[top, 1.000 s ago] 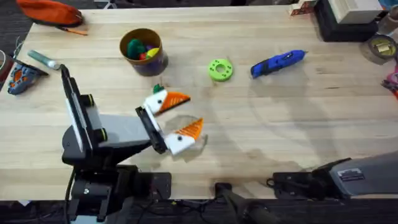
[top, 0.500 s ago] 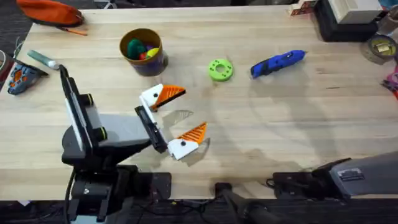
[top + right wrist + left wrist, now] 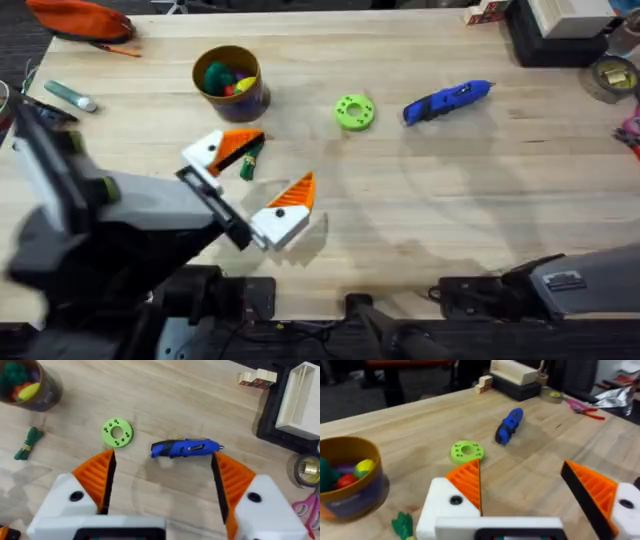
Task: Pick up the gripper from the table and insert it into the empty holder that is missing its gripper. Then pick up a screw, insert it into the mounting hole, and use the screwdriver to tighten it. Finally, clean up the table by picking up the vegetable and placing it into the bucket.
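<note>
The vegetable (image 3: 247, 160) lies flat on the wooden table (image 3: 450, 220), a slender dark-green piece just beside the far finger of the left gripper (image 3: 262, 170), partly tucked under that finger's orange pad. In the left wrist view its leafy end (image 3: 402, 525) shows next to the white mount of the same finger. The left gripper's two fingers are spread wide apart with nothing between them.

Just beyond the gripper, on the side away from the arm's base, stands the bucket (image 3: 230, 82), yellow-rimmed with a dark outer wall, holding coloured toy pieces. Farther off to the gripper's right sits the lime-green disc (image 3: 354, 112) with its ring of holes, and past it the blue screwdriver (image 3: 447, 101) lies on its side.

The right gripper (image 3: 162, 477) has its jaws spread wide and empty; the screwdriver (image 3: 186, 448) and disc (image 3: 117, 432) lie ahead of its fingers.
</note>
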Tool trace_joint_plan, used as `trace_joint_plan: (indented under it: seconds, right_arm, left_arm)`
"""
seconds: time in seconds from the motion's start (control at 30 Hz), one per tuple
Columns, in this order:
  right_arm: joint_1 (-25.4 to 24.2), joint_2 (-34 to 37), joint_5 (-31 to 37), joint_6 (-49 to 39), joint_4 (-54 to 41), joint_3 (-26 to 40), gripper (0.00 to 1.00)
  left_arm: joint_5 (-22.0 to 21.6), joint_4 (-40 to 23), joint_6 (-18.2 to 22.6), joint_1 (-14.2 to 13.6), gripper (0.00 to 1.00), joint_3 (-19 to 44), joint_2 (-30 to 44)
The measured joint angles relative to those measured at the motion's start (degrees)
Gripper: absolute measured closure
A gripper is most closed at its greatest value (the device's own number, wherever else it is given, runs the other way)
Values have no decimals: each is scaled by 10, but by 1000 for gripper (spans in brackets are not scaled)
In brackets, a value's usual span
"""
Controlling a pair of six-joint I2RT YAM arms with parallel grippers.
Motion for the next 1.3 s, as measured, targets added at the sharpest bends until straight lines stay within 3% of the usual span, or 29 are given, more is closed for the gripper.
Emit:
trace_joint_plan:
  seconds: [0.47, 0.77, 0.93, 1.3]
  right_arm:
    - [0, 0, 0, 0, 0, 0, 7]
    - [0, 0, 0, 0, 0, 0, 8]
    - [0, 0, 0, 0, 0, 0, 7]
    - [0, 0, 0, 0, 0, 0, 8]
  left_arm:
    - [-127, -318, 44, 0, 15, 335, 240]
    - [-205, -487, 46, 0, 16, 487, 406]
    - [-235, -536, 48, 0, 15, 529, 485]
    - [-252, -533, 42, 0, 15, 536, 611]
